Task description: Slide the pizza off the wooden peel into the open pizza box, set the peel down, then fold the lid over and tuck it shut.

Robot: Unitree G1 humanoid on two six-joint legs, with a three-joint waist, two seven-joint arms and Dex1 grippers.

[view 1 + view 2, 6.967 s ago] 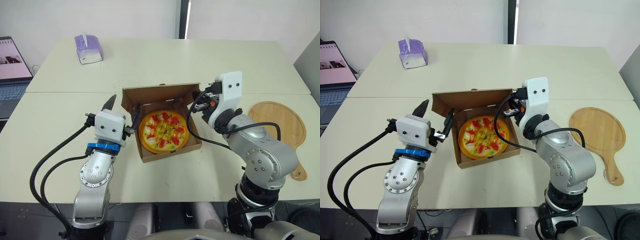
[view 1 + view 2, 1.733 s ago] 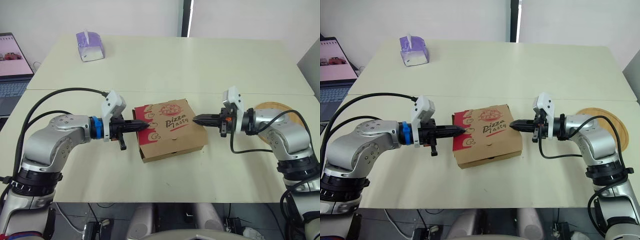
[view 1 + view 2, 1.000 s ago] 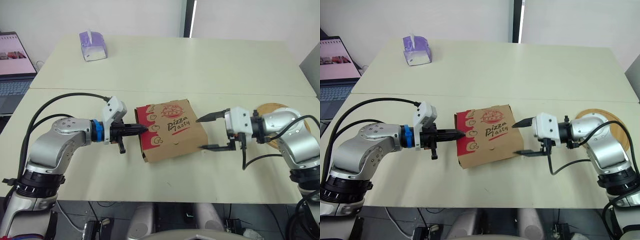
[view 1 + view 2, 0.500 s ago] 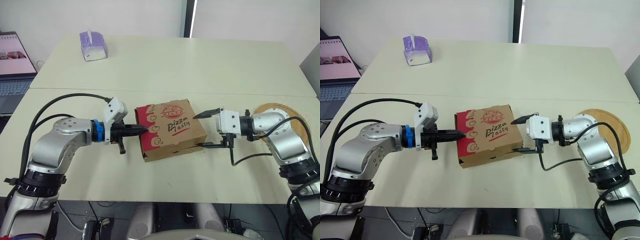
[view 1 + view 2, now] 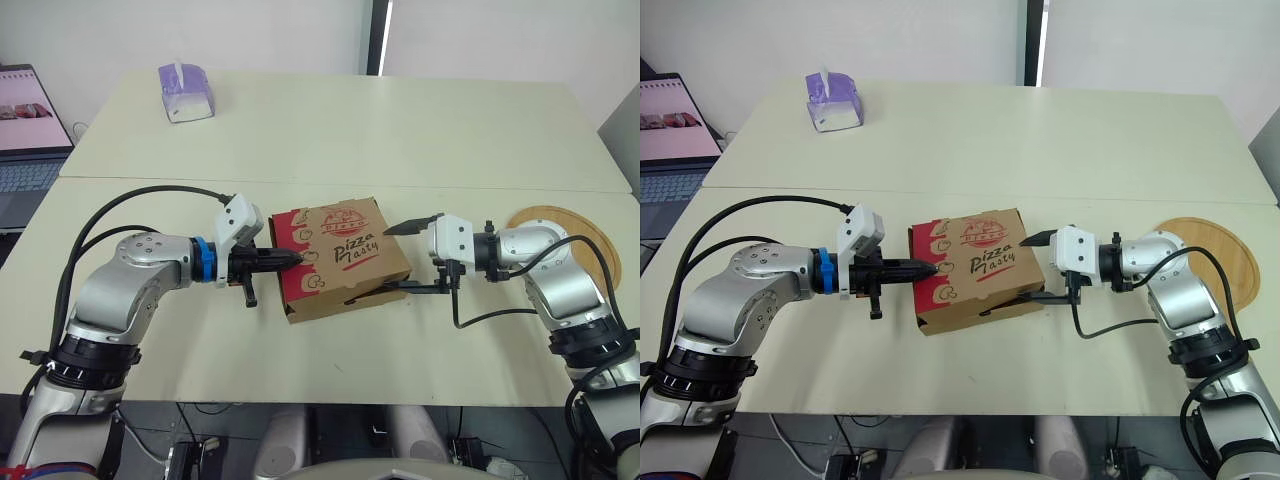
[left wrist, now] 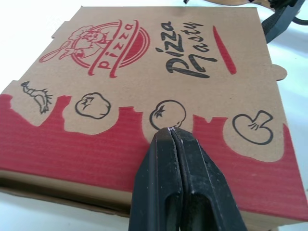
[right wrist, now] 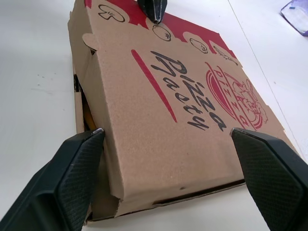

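Pizza box [image 5: 340, 255], black "Pizza Tasty" lettering, red "Pizza" logo

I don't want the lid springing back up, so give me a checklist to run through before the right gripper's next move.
1. Peel set down on table: ok.
2. Lid folded over pizza box: ok.
3. Left gripper shut, tip resting on lid: ok.
4. Right gripper open, fingers either side of the box's edge: ok.
5. Side flap tucked in: not ok, a dark gap shows beside it.
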